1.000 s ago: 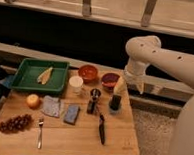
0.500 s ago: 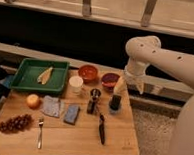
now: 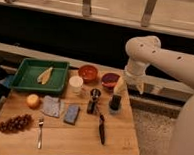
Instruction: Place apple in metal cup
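The apple (image 3: 32, 101) sits on the left side of the wooden table (image 3: 81, 141), just below the green tray (image 3: 20, 79) and above the grape bunch (image 3: 14, 122). The metal cup (image 3: 95, 94) stands well apart from it near the table's middle, between the white cup (image 3: 76, 84) and the black container (image 3: 115, 103). The gripper (image 3: 130, 86) hangs above the table's right edge, beside the purple bowl (image 3: 110, 79), its fingers spread wide and holding nothing.

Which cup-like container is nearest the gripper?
The black container, just below the gripper at the right of the table; the metal cup and white cup stand farther left.
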Action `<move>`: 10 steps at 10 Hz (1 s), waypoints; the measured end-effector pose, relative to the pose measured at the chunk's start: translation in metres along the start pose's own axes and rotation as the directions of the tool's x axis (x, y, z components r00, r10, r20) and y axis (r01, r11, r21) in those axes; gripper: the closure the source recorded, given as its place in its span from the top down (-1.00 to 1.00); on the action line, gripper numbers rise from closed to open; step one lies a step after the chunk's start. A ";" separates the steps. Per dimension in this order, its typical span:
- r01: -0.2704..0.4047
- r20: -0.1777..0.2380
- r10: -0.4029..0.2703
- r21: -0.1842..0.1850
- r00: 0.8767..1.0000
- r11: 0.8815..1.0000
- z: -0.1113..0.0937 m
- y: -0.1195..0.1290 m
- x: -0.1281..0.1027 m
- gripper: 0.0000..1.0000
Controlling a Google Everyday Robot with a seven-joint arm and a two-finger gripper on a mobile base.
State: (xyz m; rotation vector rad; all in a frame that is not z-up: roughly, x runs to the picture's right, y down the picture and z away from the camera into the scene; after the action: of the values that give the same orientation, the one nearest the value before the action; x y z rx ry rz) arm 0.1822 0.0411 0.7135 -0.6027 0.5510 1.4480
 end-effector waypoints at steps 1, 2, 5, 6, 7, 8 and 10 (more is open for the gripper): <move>0.024 0.028 -0.024 0.015 0.999 1.000 -0.005 0.003 -0.005 0.55; 0.050 0.052 -0.051 0.020 0.997 0.999 -0.009 0.013 -0.011 0.55; 0.160 0.126 -0.162 0.023 0.979 0.987 -0.021 0.076 -0.035 0.55; 0.188 0.144 -0.188 0.015 0.971 0.982 -0.024 0.099 -0.040 0.55; 0.211 0.167 -0.209 0.001 0.964 0.977 -0.028 0.120 -0.043 0.55; 0.248 0.199 -0.240 -0.017 0.950 0.969 -0.034 0.148 -0.044 0.55; 0.280 0.220 -0.266 -0.033 0.938 0.959 -0.040 0.169 -0.042 0.55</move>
State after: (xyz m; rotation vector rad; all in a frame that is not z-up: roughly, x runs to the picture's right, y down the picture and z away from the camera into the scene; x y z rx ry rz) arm 0.0115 -0.0118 0.7047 -0.5417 0.2402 1.2495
